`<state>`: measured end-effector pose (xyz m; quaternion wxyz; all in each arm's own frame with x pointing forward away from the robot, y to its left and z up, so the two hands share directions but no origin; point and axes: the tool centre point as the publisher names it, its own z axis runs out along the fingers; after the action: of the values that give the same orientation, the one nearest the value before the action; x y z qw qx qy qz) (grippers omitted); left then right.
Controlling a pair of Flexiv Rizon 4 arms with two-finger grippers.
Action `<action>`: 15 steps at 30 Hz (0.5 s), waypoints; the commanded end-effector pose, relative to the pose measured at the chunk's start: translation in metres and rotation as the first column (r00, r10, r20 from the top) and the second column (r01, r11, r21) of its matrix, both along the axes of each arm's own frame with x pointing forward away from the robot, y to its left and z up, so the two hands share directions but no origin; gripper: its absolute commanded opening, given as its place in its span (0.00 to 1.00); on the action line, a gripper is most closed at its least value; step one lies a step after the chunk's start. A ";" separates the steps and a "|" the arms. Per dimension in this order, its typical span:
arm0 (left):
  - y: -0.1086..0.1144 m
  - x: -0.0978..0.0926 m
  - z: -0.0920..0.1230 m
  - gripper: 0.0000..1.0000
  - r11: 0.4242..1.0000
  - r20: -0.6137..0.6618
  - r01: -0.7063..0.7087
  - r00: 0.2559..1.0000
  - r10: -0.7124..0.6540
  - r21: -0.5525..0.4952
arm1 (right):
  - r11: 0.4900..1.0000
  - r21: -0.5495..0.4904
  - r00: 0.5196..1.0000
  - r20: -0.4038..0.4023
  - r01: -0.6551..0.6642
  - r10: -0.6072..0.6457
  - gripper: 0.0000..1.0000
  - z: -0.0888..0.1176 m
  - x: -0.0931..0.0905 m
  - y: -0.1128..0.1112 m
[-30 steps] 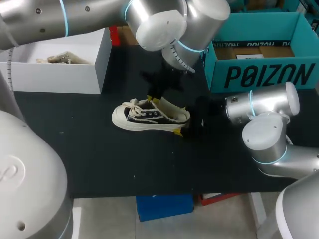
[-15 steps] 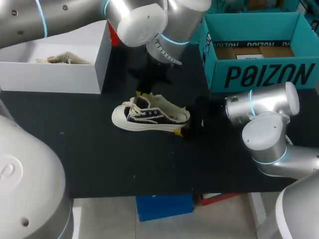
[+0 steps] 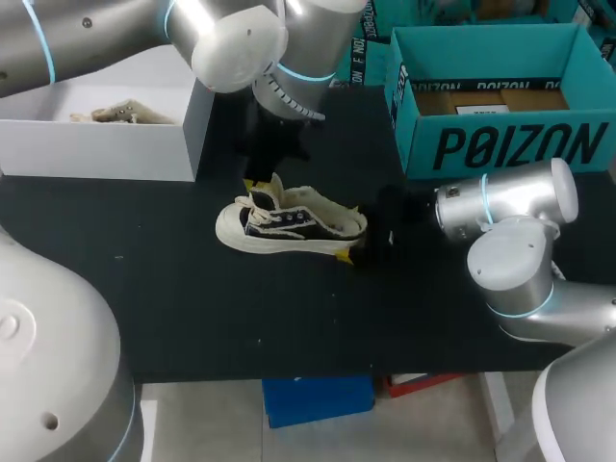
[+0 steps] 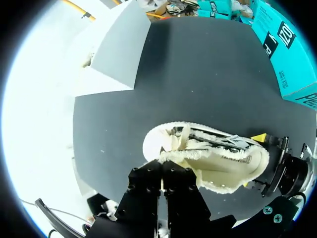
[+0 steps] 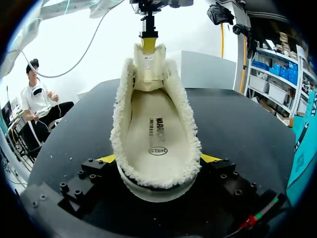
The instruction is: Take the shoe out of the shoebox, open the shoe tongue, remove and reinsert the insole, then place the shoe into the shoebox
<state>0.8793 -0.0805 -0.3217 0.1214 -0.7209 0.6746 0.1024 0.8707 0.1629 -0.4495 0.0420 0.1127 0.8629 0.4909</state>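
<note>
A cream and black sneaker [image 3: 289,226] lies on the black table, toe to the left. My left gripper [image 3: 255,185] is over its laces, shut on the fleecy tongue [image 5: 147,67] and holding it up toward the toe. In the left wrist view the tongue [image 4: 173,153] runs into the closed black fingers [image 4: 148,181]. My right gripper [image 3: 354,241] is at the heel, with its yellow tips [image 5: 106,158] pressed on both sides of the shoe [image 5: 153,193]. The mouth stands wide, and the printed insole [image 5: 156,131] lies flat inside.
A teal shoebox [image 3: 500,144] stands open at the back right. A white box [image 3: 106,149] with crumpled paper stands at the back left. Bare black table lies in front of the shoe.
My left gripper has moved left along the shoe toward the toe, drawing the tongue forward and up. The right gripper and the shoe's heel have stayed put.
</note>
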 end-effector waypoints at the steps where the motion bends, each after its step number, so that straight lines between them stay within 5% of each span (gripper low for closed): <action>1: 0.015 0.003 -0.003 0.00 0.998 0.001 -0.011 1.000 0.011 -0.055 | 1.000 0.000 1.000 -0.001 0.002 -0.002 0.00 -0.007 0.000 0.001; 15: 0.033 -0.002 -0.016 0.00 0.994 -0.027 -0.061 0.998 0.059 -0.093 | 1.000 0.000 1.000 -0.001 0.002 -0.002 0.00 -0.007 0.000 0.001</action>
<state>0.8772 -0.0570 -0.3313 0.0896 -0.7430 0.6564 0.0951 0.8709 0.1645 -0.4494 0.0420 0.1122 0.8629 0.4909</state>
